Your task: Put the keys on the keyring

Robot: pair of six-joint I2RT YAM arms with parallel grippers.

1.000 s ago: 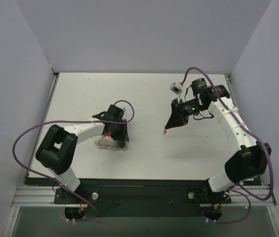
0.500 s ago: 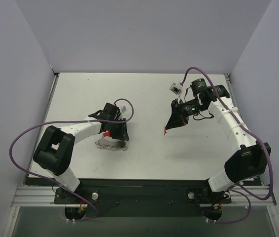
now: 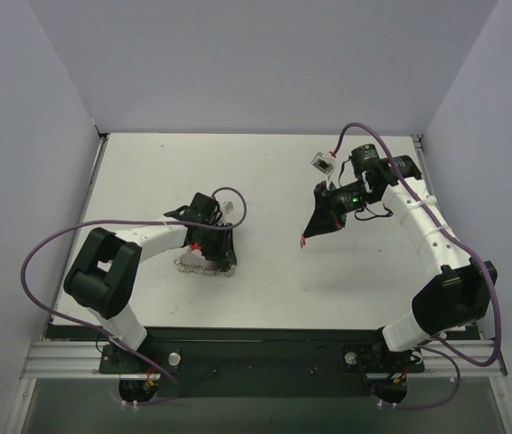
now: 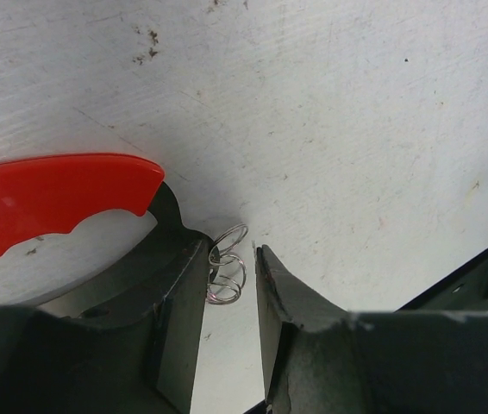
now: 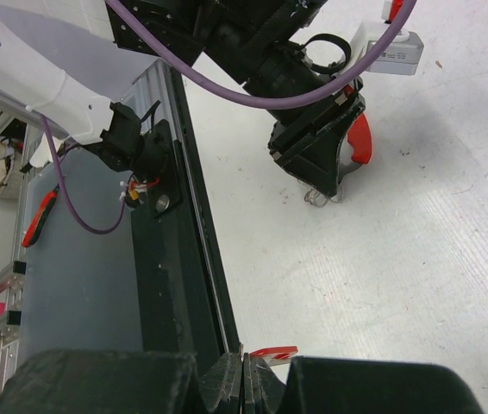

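- Left of centre on the scuffed white table (image 3: 274,172), the keyring lies under the left gripper (image 3: 213,257), jaws narrowly parted around it.
- Well apart, the right gripper (image 3: 308,233) is clamped on the red key (image 3: 303,240).
- Pale lavender walls (image 3: 265,63) enclose three sides.

Silver keyring (image 3: 194,267) lying in 1 lacy bunch on the table (image 3: 274,280), wire loops overlapping, thin red key (image 5: 272,352) being pinched off the table by the right gripper (image 5: 242,369), well apart.

The left hand (image 4: 231,250) is holding its 2 dark fingers (image 4: 179,319) slightly apart above the white table (image 4: 356,129), with the silver loops of the keyring (image 4: 225,280) lying between their tips.
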